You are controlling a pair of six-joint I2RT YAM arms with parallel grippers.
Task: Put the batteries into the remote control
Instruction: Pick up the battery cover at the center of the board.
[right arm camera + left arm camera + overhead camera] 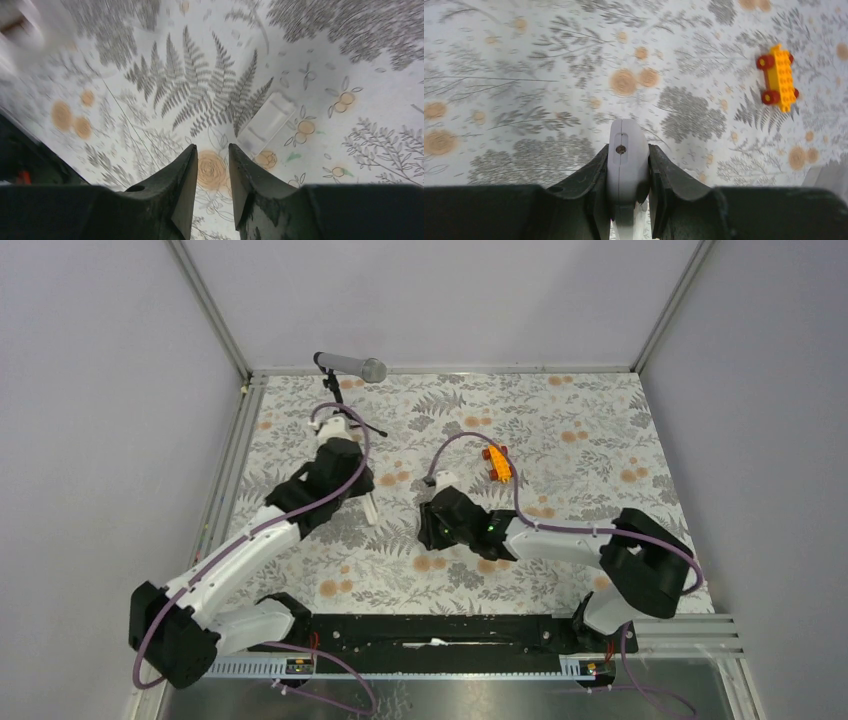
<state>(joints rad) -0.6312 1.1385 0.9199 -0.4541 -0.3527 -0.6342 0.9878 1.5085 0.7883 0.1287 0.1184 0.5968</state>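
Your left tool [628,148] is pinching the remote control [626,167], one black finger pressed against each of its sides. In the left wrist view the remote's long axis runs in line with the fingers, and its rounded white end pokes out past the fingertips, away from the camera. That end shows a short slot with a small dark hole just below it. From the top camera you see the same remote as a slim white strip left of the desk's centre, running roughly near to far with a slight tilt. One end is tucked under the left tool and the other points toward the near edge. It does not touch the desk [560,420] but hangs well above it. Your right tool [211,148] sits near the remote, to its right, with its fingers slightly apart. The narrow gap between them holds nothing, and the floral print shows through it. Just past the right-hand fingertip, a small flat white cover piece [265,122] lies on the desk, its long axis slanting up to the right in that view. An orange toy car [497,465] with red wheels stands beyond the right tool, well apart from the remote. A microphone [350,366] on a small stand is at the far edge, behind the left arm.
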